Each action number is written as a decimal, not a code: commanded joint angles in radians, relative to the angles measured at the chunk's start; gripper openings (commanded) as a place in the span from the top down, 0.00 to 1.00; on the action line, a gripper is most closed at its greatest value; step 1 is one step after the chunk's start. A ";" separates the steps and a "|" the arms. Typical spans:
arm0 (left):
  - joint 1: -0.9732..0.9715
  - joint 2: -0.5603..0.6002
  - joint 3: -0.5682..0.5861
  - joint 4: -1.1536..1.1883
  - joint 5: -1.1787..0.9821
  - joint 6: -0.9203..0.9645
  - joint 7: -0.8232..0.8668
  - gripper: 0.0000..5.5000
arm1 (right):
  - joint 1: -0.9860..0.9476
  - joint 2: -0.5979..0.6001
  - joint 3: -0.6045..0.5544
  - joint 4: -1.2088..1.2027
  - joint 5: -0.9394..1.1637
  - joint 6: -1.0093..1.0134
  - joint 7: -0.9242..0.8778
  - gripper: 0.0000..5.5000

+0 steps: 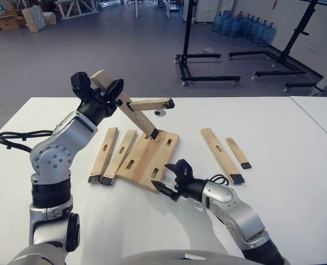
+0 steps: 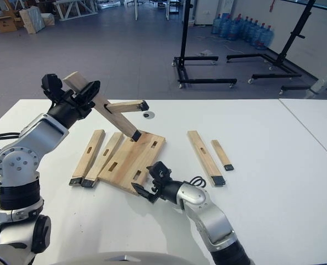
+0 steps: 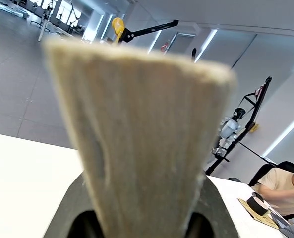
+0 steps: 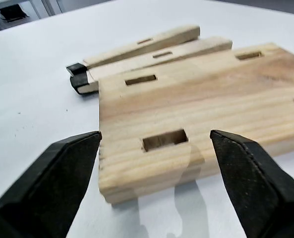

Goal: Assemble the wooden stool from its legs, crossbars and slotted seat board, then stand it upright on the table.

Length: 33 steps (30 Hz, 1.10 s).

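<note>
My left gripper (image 1: 98, 85) is shut on the upper end of a wooden leg (image 1: 127, 109), which slants down to the right. A crossbar (image 1: 152, 104) juts from that leg's side. The leg's black-capped lower end hangs above the far end of the slotted seat board (image 1: 144, 160), which lies flat. Seen from the left wrist, the same leg (image 3: 142, 139) stands close between the fingers. My right gripper (image 1: 164, 176) is open at the board's near corner.
Two more legs (image 1: 111, 154) lie side by side left of the board. Another leg (image 1: 221, 154) and a short crossbar (image 1: 239, 152) lie to its right. A small round disc (image 1: 160, 113) sits behind. A black cable (image 1: 14, 138) trails at the left table edge.
</note>
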 commanded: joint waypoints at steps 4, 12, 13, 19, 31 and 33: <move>0.165 0.090 0.186 -0.087 -0.080 0.042 -0.032 0.81 | 0.158 -0.007 -0.169 -0.085 0.045 -0.017 -0.087 0.26; 0.329 0.144 0.129 -0.059 0.027 0.062 -0.229 0.81 | 0.233 -0.001 -0.206 -0.109 0.039 -0.020 -0.138 0.26; 0.330 0.146 0.113 -0.054 0.050 0.059 -0.252 0.81 | 0.233 0.001 -0.205 -0.110 0.040 -0.020 -0.144 0.26; 0.347 0.125 0.111 -0.043 0.144 0.019 -0.293 0.81 | 0.222 0.002 -0.207 -0.103 0.049 -0.018 -0.144 0.26; 0.449 0.083 -0.085 -0.105 0.400 -0.068 -0.377 0.81 | 0.211 0.001 -0.196 -0.092 0.035 -0.023 -0.157 0.26; 0.520 0.087 -0.110 -0.125 0.447 -0.088 -0.393 0.81 | 0.208 0.000 -0.197 -0.092 0.035 -0.023 -0.159 0.26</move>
